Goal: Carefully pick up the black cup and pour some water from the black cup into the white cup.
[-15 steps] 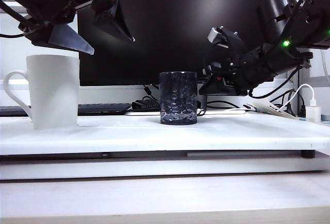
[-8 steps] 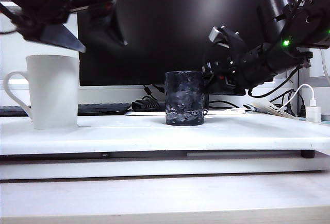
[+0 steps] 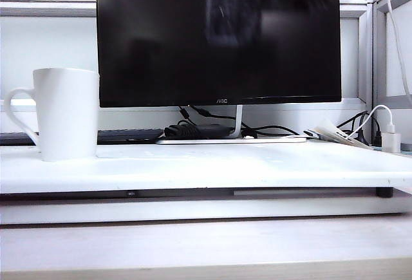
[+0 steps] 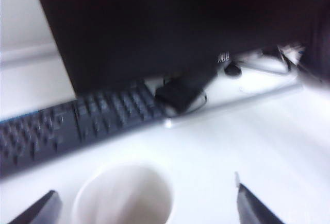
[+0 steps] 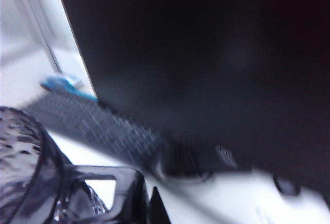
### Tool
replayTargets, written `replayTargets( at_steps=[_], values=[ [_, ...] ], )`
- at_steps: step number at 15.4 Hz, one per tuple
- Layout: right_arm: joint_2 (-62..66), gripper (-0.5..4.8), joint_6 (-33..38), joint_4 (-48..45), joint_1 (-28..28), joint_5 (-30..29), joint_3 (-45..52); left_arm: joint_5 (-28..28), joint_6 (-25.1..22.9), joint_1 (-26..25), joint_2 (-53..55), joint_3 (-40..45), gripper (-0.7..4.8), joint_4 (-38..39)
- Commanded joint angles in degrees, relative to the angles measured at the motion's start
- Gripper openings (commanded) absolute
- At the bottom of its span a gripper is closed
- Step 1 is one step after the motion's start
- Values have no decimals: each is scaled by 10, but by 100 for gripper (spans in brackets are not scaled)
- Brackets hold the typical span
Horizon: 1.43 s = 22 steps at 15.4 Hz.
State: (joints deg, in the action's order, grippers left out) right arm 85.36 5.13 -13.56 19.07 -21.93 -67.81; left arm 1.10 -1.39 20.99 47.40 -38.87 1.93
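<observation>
Exterior view has the tall white handled mug (image 3: 66,114) standing at the table's (image 3: 257,170) left end, before the black monitor (image 3: 219,35). My left gripper (image 4: 144,203) hangs wide apart above that mug's open mouth, near the dark keyboard (image 4: 77,123). My right gripper (image 5: 147,203) is clamped on the handle of the black marbled cup (image 5: 23,172), held clear of the table.

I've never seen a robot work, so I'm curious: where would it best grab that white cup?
Probably the loop handle: it juts clear of the white cup toward the exterior view's left, so come from that side. The left gripper, open above the cup, could instead pinch its rim from above. The right gripper is shut on the black cup.
</observation>
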Motion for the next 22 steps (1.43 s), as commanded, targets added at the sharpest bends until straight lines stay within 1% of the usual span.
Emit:
replayTargets(
  at_steps=[1, 4, 7, 9, 10, 11, 12, 16, 18, 20, 21, 22],
  values=[
    [24, -2, -21, 22, 53, 22, -87, -99, 36, -58, -5, -4, 479, 32],
    [91, -2, -28, 65, 102, 32, -160, -117, 35, -62, -1, -4, 479, 76],
    [149, -2, -100, 110, 141, 69, -201, -108, 33, -62, 2, -4, 479, 98],
    [176, -2, -102, 115, 148, 70, -219, -111, 33, -62, 17, -4, 479, 120],
    [186, -2, -116, 118, 155, 74, -229, -114, 33, -62, 33, -4, 479, 129],
    [190, -2, -144, 129, 158, 85, -244, -114, 33, -62, 44, -4, 479, 128],
    [190, -2, -156, 134, 158, 86, -254, -114, 33, -61, 46, -4, 479, 124],
    [192, -2, -181, 136, 163, 102, -283, -88, 33, -62, 47, -4, 479, 99],
    [200, -2, -220, 140, 182, 108, -291, -88, 34, -62, 47, -4, 479, 91],
    [209, -2, -236, 139, 200, 130, -293, -87, 35, -62, 47, -4, 479, 92],
    [219, -1, -264, 140, 208, 145, -299, -85, 35, -62, 47, -4, 479, 93],
    [226, -1, -278, 138, 211, 155, -304, -84, 35, -62, 47, -4, 479, 96]
  ],
)
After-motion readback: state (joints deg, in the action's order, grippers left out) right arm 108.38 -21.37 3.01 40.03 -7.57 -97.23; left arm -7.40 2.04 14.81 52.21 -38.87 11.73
